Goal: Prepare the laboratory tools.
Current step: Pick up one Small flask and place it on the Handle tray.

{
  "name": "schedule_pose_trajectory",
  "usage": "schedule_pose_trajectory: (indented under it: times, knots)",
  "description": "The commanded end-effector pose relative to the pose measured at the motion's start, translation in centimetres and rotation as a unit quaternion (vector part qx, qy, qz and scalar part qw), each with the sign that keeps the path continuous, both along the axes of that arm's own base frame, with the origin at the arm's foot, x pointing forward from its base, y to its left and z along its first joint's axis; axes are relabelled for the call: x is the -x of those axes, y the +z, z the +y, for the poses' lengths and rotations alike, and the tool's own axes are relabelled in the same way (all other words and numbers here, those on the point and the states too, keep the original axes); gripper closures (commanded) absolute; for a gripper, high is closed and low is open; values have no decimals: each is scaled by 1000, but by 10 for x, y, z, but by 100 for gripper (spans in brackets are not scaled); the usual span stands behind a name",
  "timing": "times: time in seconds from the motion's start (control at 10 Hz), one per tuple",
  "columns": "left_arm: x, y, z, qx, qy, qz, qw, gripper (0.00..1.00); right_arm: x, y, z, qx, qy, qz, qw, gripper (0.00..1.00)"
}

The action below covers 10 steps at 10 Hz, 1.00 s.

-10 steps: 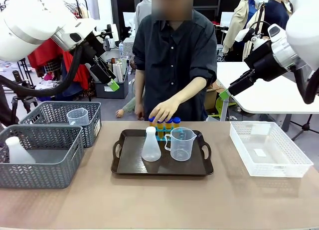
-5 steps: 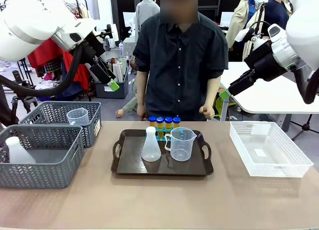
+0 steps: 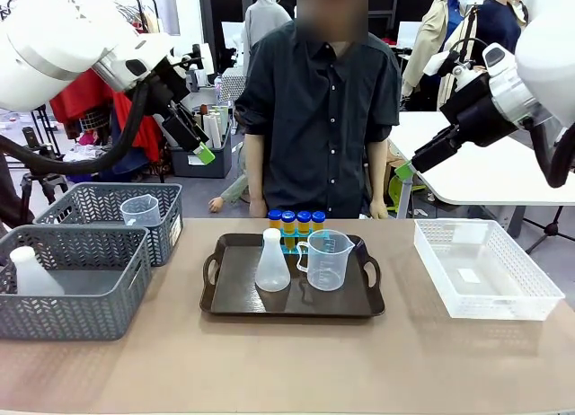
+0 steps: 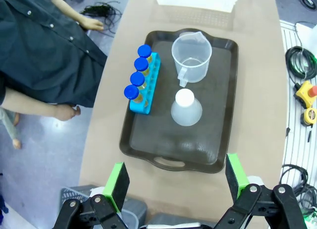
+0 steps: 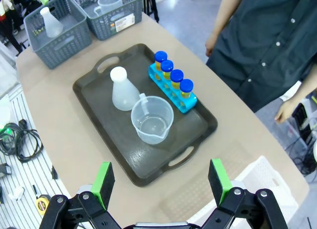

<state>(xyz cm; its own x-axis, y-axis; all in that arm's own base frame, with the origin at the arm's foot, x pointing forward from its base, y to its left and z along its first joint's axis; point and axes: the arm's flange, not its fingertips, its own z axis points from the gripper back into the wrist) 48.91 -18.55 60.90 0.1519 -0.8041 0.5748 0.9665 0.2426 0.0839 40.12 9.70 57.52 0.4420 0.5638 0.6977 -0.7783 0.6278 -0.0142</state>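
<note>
Both arms hang high above the table, well clear of everything on it. The left gripper (image 4: 173,182) has its green-padded fingers spread wide and grasps nothing; straight ahead of and below it lies the dark brown tray (image 4: 163,157), whose near handle sits between the two fingertips in the left wrist view. On the tray, beyond that handle, the conical flask (image 4: 185,107) stands upright, with the measuring beaker (image 4: 191,53) just past it, handle turned toward the flask. Off to the left-finger side of both, the blue tube rack (image 4: 146,85) carries four blue-capped tubes (image 4: 138,78) of yellow liquid in a row. The right gripper (image 5: 161,182) is likewise released and empty, and under it the same tray (image 5: 99,105) holds the beaker (image 5: 152,120) nearest, touching or almost touching the flask (image 5: 121,90) beyond, with the rack (image 5: 173,95) farther out toward the person (image 5: 277,45). Two grey mesh baskets (image 3: 72,280) sit below the left gripper's side, a white lattice bin (image 3: 485,271) below the right's.
</note>
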Motion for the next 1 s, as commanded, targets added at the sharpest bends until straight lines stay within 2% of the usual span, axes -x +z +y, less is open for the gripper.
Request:
schedule_pose_trajectory:
  times: [0.0, 0.9]
  knots:
    - [0, 1, 3, 1, 1, 0, 1000, 0, 0, 1, 0, -9, 2, 3, 1000, 0]
    - [0, 1, 3, 1, 1, 0, 1000, 0, 0, 1, 0, -9, 2, 3, 1000, 0]
